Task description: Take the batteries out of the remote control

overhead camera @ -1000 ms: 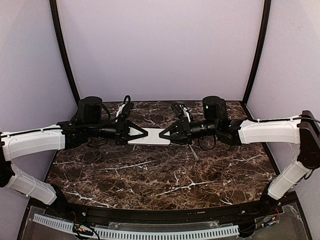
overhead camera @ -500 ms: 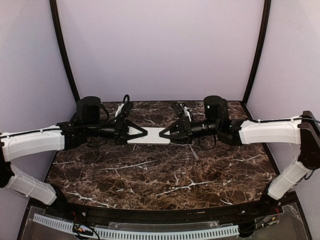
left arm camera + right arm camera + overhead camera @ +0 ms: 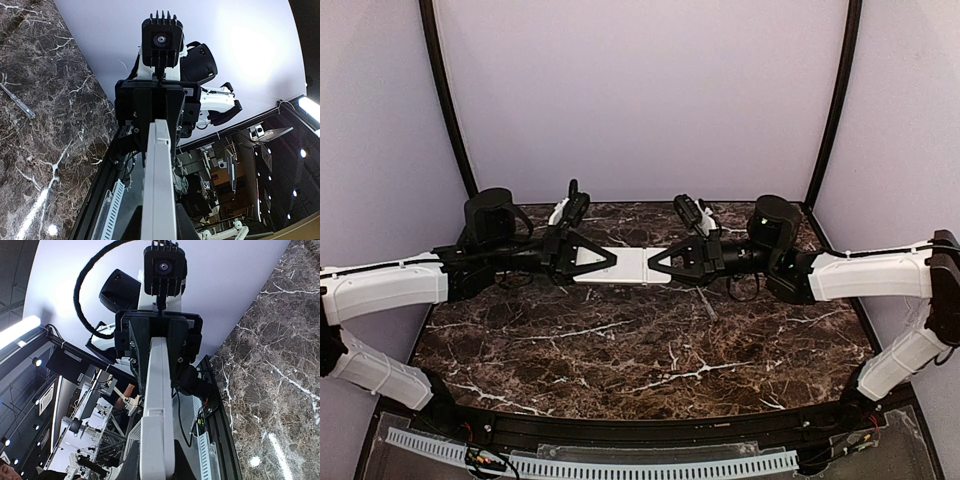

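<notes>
The remote control (image 3: 638, 266), a slim white bar, hangs level above the back of the marble table, held at both ends. My left gripper (image 3: 611, 262) is shut on its left end. My right gripper (image 3: 657, 265) is shut on its right end. In the left wrist view the remote control (image 3: 160, 185) runs edge-on from between the jaws of the left gripper (image 3: 160, 229) to the right gripper. In the right wrist view the remote control (image 3: 159, 390) shows a step across its edge close to the right gripper (image 3: 157, 466). No batteries show.
A thin pen-like tool (image 3: 706, 301) lies on the marble table (image 3: 640, 350) below the right gripper; the same tool (image 3: 17, 100) appears in the left wrist view. Pale walls and two dark curved posts (image 3: 445, 100) enclose the back.
Both grippers and the remote control have risen. The right arm has drawn back to the right, and its jaws have closed tighter.
</notes>
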Action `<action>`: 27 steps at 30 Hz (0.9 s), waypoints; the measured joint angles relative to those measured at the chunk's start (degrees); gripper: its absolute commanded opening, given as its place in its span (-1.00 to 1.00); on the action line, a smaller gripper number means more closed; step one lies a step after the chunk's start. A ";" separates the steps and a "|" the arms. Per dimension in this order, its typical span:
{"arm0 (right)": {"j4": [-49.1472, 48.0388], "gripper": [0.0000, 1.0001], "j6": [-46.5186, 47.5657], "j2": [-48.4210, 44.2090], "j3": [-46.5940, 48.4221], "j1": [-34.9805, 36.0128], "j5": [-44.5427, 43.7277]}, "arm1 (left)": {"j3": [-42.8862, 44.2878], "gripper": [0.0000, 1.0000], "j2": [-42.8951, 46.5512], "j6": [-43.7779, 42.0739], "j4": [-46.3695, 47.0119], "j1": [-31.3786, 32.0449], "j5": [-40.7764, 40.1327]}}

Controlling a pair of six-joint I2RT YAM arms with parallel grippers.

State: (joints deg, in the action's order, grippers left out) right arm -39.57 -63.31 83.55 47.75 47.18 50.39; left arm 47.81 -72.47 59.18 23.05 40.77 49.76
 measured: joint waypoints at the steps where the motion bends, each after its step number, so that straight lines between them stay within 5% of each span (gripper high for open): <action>1: -0.35 -1.00 -0.28 -0.02 0.00 0.04 0.15 | 0.00 -0.99 0.17 0.02 0.07 0.07 0.09; 13: 2.86 -1.00 0.72 -0.22 0.66 0.11 0.09 | 0.00 -0.99 0.17 0.00 -0.87 0.04 -0.09; 27: 17.03 -0.17 7.69 -1.11 4.63 0.50 -1.64 | -0.46 -0.99 0.17 1.66 -0.72 0.00 -1.86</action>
State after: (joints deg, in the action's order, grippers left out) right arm -22.55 -55.61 82.43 52.38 47.68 48.75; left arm 47.35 -72.29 60.84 22.33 40.77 47.90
